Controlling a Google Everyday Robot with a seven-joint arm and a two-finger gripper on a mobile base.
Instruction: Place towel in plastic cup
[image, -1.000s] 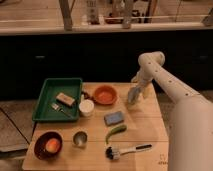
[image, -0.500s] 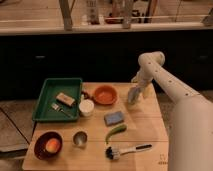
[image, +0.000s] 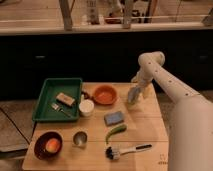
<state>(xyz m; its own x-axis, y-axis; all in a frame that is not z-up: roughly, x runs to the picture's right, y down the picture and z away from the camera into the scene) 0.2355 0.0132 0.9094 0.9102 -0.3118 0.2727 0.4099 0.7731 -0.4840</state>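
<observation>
The blue-grey folded towel (image: 114, 118) lies flat near the middle of the wooden table (image: 145, 130). The short white plastic cup (image: 86, 107) stands upright to its left, beside the green tray and just left of the orange bowl. My gripper (image: 133, 95) hangs over the table's far right part, right of the orange bowl (image: 105, 94) and up and to the right of the towel, apart from it. It holds nothing that I can see.
A green tray (image: 47, 95) at the left holds a sponge (image: 65, 98) and a fork (image: 61, 110). A dark bowl with an orange fruit (image: 47, 145), a shiny metal cup (image: 79, 138), a green pepper (image: 115, 133) and a dish brush (image: 125, 150) lie along the front.
</observation>
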